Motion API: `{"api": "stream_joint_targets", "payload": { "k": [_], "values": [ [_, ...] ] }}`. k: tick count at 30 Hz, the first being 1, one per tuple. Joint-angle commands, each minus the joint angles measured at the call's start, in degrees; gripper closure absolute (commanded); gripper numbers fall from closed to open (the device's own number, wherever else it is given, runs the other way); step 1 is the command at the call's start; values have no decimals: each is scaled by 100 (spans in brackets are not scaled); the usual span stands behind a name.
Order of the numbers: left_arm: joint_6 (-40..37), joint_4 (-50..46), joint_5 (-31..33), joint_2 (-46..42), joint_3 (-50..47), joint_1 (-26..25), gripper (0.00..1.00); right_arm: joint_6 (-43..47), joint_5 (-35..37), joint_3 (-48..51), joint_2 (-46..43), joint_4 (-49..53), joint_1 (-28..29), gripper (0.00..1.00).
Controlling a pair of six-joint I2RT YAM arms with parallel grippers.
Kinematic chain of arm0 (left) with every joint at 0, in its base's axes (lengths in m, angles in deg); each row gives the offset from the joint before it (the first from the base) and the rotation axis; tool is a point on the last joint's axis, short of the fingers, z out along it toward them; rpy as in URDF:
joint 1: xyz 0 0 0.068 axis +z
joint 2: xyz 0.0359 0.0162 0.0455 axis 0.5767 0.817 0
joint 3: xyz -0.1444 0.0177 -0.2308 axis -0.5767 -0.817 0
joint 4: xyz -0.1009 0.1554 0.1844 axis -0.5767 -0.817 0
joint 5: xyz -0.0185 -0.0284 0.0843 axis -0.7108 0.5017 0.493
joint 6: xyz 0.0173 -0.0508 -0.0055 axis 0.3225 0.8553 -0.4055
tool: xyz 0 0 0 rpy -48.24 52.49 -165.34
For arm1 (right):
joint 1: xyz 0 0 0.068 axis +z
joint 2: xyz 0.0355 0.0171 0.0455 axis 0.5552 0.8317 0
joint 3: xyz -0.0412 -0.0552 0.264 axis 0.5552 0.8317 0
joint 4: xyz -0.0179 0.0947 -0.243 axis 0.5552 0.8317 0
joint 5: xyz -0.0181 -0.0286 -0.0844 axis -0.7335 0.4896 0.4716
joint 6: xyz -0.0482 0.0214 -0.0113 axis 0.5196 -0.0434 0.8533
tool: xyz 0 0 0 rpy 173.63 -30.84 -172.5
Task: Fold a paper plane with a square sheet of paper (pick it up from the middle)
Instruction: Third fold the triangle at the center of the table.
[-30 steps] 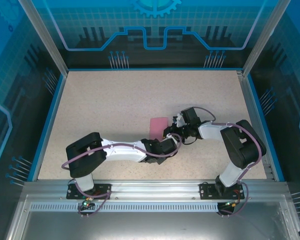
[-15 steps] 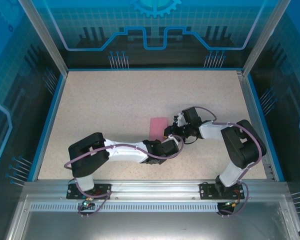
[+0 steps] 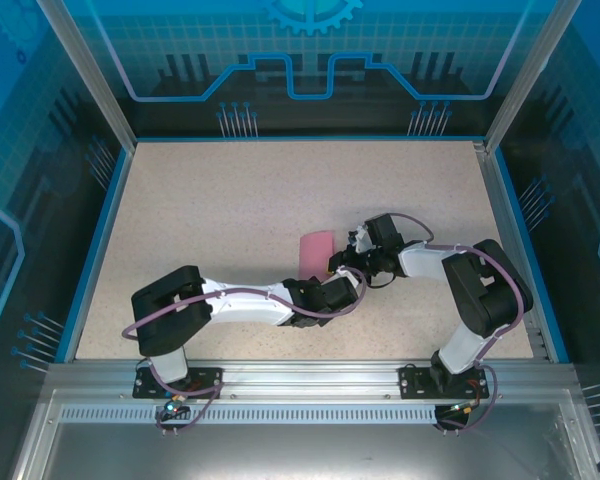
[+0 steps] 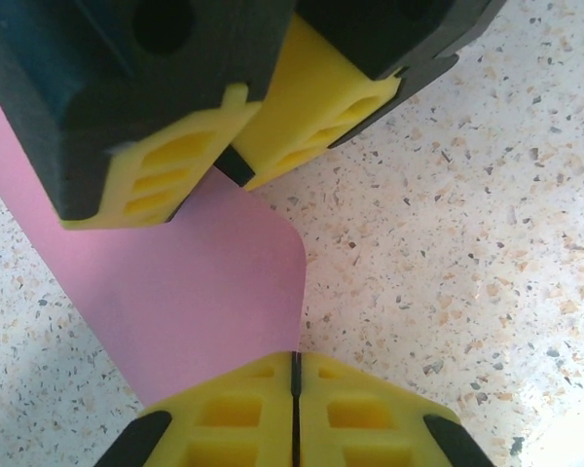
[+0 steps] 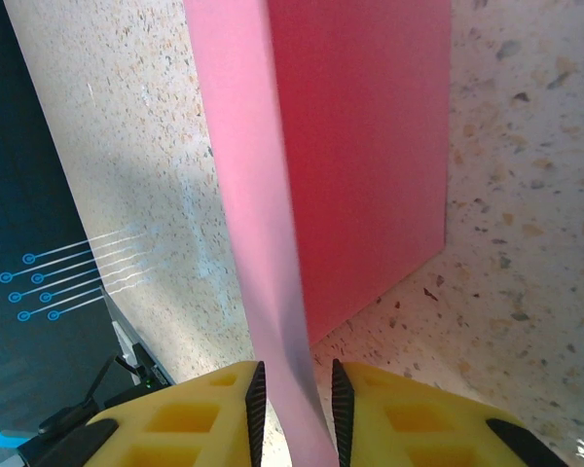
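**Thin pink sheet pinched at one point: one to handle lightly**

The sheet of paper (image 5: 370, 146) lies directly ahead of the right gripper (image 5: 292, 379). That gripper's pads stand partly open, with a raised flap of the sheet unclamped between them. The rest of the sheet spreads ahead and to the right of the pads, over the worktop (image 5: 526, 146). The left gripper (image 4: 294, 362) has its pads pressed flat together. The sheet's near edge runs into their seam, so it looks pinched there. In the left wrist view, the right gripper's tips hang just beyond, over the far side of the sheet.

The paper bows between the two grippers, so I judge it featherlight, limp, and easy to crease or tear. It is best held at thin edges or fold lines with light pressure. Pulling hard on the one hold risks a rip.
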Motion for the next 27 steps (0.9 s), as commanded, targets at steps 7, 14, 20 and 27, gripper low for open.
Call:
{"api": "stream_joint_targets", "payload": {
  "k": [7,14,20,27],
  "values": [
    [202,338,-1145,-725,-391,501,100,233,44,-134,-144,424,-216,68],
    [332,517,-2147,-1022,-604,960,100,437,328,-151,-343,805,-306,65],
    [367,554,-2529,-1020,-658,1186,100,793,781,-472,-449,1297,-312,69],
    [413,586,-2899,-930,-665,1376,100,1047,834,-1123,-27,1475,-262,84]
  ]
}}
